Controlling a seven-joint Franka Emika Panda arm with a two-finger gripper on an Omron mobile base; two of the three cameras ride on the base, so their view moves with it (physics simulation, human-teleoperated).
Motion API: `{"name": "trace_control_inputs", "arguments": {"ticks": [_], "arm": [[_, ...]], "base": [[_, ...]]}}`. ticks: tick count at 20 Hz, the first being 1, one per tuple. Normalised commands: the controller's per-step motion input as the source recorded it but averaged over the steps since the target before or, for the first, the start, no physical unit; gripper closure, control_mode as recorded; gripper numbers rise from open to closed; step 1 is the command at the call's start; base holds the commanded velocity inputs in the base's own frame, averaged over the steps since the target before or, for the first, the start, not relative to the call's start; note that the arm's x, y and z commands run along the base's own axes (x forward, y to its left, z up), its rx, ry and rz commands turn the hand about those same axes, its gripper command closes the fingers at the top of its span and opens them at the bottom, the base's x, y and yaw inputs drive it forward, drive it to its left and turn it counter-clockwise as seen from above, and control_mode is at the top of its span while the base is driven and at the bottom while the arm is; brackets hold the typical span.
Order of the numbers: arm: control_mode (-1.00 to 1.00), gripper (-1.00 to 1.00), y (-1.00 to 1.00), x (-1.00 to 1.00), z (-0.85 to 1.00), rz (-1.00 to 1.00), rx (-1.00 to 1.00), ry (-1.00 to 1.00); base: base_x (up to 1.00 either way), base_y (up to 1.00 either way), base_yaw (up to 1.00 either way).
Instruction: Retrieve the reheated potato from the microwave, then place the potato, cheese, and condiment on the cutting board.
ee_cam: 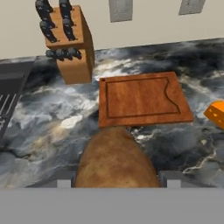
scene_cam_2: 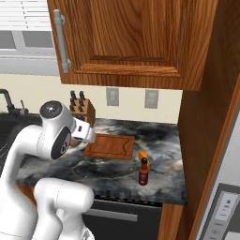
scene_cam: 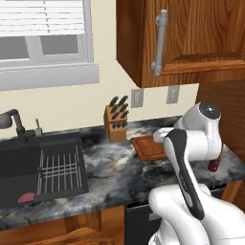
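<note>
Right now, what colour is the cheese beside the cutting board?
Bright orange-yellow: the cheese shows best in the hand view.

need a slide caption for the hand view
Potato held in the tool above the counter, approaching the bare cutting board; knife block behind, cheese at right.

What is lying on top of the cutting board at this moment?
Nothing lies on the cutting board. The potato, held in the pincer, hides the counter beneath it; the board's near edge stays visible.
</note>
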Motion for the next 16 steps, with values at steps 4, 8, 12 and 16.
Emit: {"name": "trace_control_inputs", "arguments": {"ticks": [4, 8, 12, 16], "arm": [[-1.00, 1.00, 0.00, 0.59, -0.42, -0.03, -0.09, 0.04], [-1.00, 1.00, 0.00, 0.61, -0.41, -0.02, -0.07, 0.06], [-1.00, 1.00, 0.00, 0.62, -0.39, 0.00, -0.01, 0.08], [-1.00, 1.00, 0.00, 0.68, -0.34, 0.00, 0.00, 0.13]], "base": [[0.00, 0.00, 0.00], [0.00, 0.00, 0.00], [0.00, 0.00, 0.00], [0.00, 0.00, 0.00]]}}
